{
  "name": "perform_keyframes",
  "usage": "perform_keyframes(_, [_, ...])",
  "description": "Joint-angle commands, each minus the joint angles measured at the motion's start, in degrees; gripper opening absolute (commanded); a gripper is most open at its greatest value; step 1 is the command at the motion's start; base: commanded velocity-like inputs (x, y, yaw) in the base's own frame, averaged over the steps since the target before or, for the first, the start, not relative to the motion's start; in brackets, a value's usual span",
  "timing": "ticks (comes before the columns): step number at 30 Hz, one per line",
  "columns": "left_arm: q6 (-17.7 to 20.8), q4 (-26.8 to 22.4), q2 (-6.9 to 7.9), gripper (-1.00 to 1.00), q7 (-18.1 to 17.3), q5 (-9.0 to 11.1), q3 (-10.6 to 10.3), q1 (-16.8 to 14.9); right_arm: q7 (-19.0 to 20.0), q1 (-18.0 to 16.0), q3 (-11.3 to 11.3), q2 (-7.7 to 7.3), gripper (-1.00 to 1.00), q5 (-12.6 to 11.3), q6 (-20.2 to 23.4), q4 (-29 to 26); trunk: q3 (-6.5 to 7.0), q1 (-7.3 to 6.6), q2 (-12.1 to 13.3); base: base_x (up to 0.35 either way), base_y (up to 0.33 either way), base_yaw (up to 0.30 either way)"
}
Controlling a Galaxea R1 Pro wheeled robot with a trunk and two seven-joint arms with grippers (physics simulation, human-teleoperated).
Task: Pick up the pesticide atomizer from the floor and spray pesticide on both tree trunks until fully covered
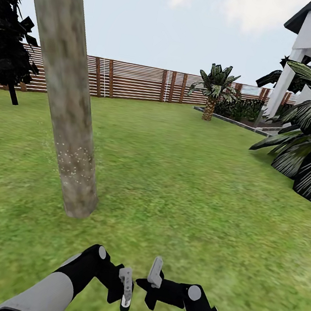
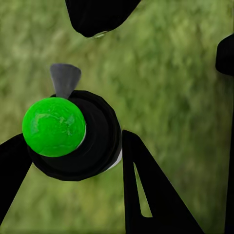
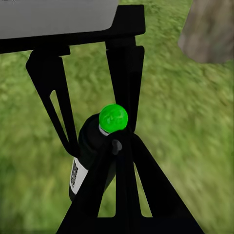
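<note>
The pesticide atomizer, a black bottle with a round glossy green cap and a grey nozzle, is clamped between the two black fingers of the left tool, low over the blurry green floor. The right tool is seen just beside it; it holds nothing. One smooth grey-beige tree trunk stands ahead-left, dusted low down with white pesticide specks.

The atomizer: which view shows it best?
The right wrist view: the atomizer shows its green cap, dark body and label between the left gripper's fingers. The left wrist view gives a top-down look at cap and nozzle.
</note>
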Motion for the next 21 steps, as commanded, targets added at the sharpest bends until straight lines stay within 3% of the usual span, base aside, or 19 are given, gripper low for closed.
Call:
perform_keyframes(1, [0.00,0.07,0.00,-1.00,-0.04,0.03,0.01,0.00,0.00,0.00,0.00,0.00,-1.00,0.00,-0.01,-0.03,0.00,0.00,0.00,0.000,0.000,0.000])
perform_keyframes(11, [-0.07,0.31,0.00,-1.00,-2.59,0.04,0.01,0.00,0.00,0.00,0.00,0.00,-1.00,0.00,0.05,0.00,0.00,0.00,0.00,0.000,0.000,0.000])
perform_keyframes(16, [-1.71,0.23,0.00,-1.00,-2.66,2.04,0.01,0.00,0.00,0.00,0.00,0.00,-1.00,0.00,0.05,-0.01,0.00,0.00,0.00,0.000,0.000,0.000])
perform_keyframes(21, [-2.85,0.28,0.00,-1.00,-2.66,2.34,0.01,0.00,0.00,0.00,0.00,0.00,-1.00,0.00,0.06,-0.02,0.00,0.00,0.00,0.000,0.000,0.000])
